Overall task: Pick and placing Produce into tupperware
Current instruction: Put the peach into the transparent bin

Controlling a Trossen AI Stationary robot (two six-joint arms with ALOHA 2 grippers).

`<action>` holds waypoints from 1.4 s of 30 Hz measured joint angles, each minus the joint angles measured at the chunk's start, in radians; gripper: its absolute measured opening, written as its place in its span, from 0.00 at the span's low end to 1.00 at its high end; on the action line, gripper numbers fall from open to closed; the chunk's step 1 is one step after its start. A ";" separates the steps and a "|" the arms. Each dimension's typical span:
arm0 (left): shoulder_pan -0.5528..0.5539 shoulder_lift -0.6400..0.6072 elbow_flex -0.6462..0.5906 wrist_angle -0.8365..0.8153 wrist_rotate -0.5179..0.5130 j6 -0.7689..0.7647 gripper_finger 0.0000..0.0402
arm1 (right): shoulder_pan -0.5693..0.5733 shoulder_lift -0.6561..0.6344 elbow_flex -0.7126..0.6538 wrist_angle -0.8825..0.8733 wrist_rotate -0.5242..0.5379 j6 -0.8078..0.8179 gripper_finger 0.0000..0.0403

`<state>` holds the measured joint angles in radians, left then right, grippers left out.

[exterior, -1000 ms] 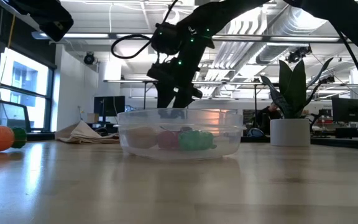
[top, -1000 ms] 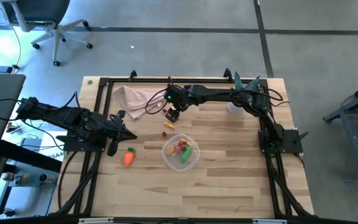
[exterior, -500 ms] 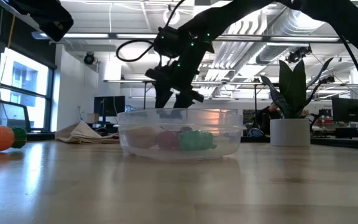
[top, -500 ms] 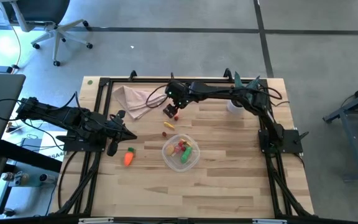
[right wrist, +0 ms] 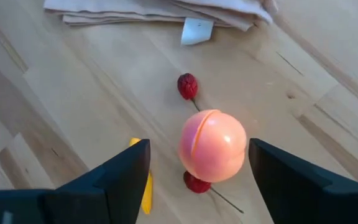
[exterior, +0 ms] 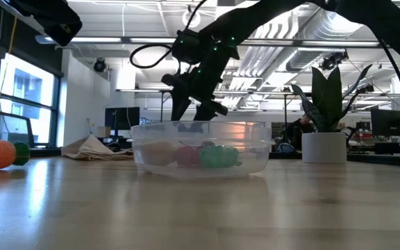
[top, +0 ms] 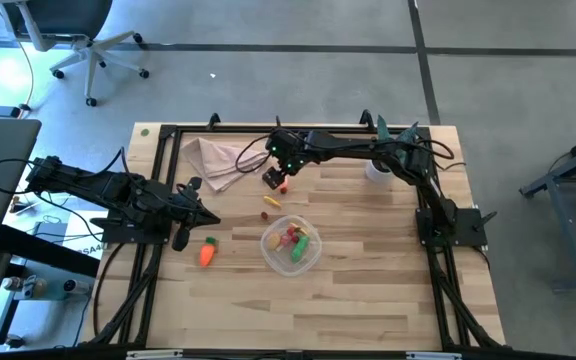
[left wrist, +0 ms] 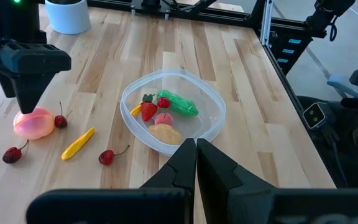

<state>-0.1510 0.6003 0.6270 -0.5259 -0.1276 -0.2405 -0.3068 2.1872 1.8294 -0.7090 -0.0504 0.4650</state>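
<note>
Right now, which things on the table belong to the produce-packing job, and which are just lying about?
Part of the job:
- tupperware, already holding several pieces
- pink peach between the open right hand fingers
- cherries
- yellow piece
- carrot

Just lying about:
- cloth napkin
- potted plant

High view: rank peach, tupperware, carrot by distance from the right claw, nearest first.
1. Peach: right under the open right claw, between its fingers, by the napkin.
2. Tupperware: mid-table, toward the front edge.
3. Carrot: farthest, front-left, beside the parked, shut left claw.
</note>
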 joint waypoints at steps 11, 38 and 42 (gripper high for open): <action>0.000 0.000 0.000 0.000 0.000 0.000 0.01 | 0.029 0.009 0.000 0.005 0.072 -0.029 0.85; 0.000 0.000 0.000 0.000 0.000 0.000 0.01 | 0.019 0.108 0.000 0.015 0.023 -0.039 0.90; 0.000 0.000 0.000 0.000 0.000 0.000 0.01 | 0.019 0.115 0.000 0.031 0.038 -0.039 0.90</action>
<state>-0.1511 0.5999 0.6270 -0.5255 -0.1276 -0.2407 -0.2874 2.3026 1.8294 -0.6777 -0.0120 0.4258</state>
